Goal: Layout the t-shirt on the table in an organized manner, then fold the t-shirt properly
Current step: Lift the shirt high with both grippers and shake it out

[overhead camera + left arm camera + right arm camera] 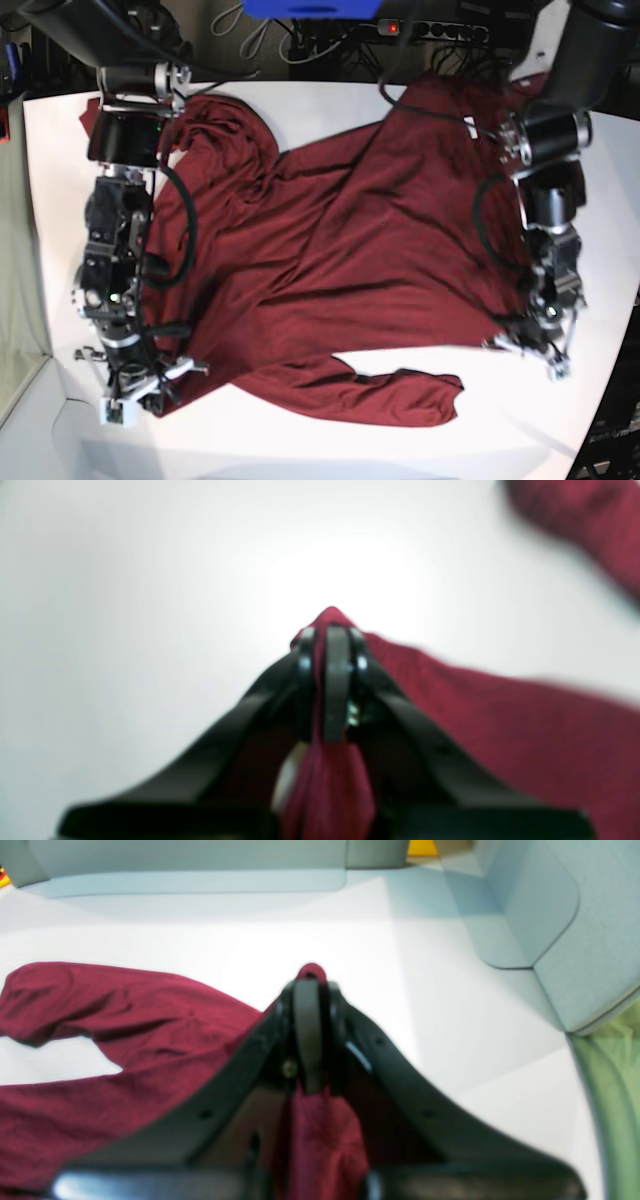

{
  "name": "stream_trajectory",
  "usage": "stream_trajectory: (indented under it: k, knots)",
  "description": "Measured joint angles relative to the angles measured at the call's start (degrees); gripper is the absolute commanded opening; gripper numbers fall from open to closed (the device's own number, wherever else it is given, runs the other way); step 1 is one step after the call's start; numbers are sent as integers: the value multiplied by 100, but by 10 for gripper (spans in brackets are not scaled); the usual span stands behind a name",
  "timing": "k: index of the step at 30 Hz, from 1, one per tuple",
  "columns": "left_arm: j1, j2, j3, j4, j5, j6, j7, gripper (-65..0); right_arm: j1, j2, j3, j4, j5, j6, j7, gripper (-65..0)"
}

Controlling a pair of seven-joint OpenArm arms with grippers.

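The maroon t-shirt [340, 250] lies spread and wrinkled across the white table [300, 445], one sleeve stretched along the near edge. My left gripper [330, 632] is shut on a pinch of the shirt's fabric, which pokes out past the fingertips and bunches between the fingers. In the base view it sits at the shirt's right edge [532, 343]. My right gripper [310, 980] is also shut on a fold of the t-shirt [125, 1030], at the shirt's lower left corner in the base view [145, 380].
Grey panels [550, 925] stand beyond the table's far right in the right wrist view. A power strip [440, 30] and cables run along the back edge. Both arms hang over the shirt's left and right sides.
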Motion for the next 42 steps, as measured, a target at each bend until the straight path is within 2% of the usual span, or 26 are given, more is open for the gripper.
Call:
stream_trajectory:
  k: [4, 8, 11, 16, 21, 24, 26, 32, 37, 42]
  knots:
    - [-339, -59, 0, 428, -20, 9, 17, -646, 61, 9, 24, 4, 0, 0, 46, -650]
    - [-378, -20, 0, 986, -15, -7, 511, -646, 22, -2, 20, 2, 0, 0, 13, -650]
    - [-372, 11, -4, 1561, -33, -7, 629, -646, 22, -2, 28, 0, 0, -2, 9, -650]
    - [-457, -28, -48, 2076, -20, -295, 560, -646, 24, -2, 31, 2, -2, 0, 26, -650]
    - [-339, -7, -48, 2758, -22, -378, 728, -646, 24, -15, 138, 4, 2, 0, 20, -650]
    - [-396, -26, -48, 3453, -474, -361, 669, -646, 24, -28, 315, 2, -2, -2, 35, -650]
    - [-476, -39, -48, 3812, -761, -356, 942, -646, 24, -17, 319, -2, 0, -2, 236, -650]
    - [-385, -13, -46, 4127, -911, -361, 1360, -646, 24, -22, 363, 22, 2, 0, 332, -650]
    - [-363, -42, -48, 4406, -920, -358, 1298, -646, 127, 15, 592, 225, -4, -2, 629, -650]
    - [-485, -33, -57, 4686, -1298, -358, 1357, -646, 538, -20, 581, 243, 0, -2, 726, -650]
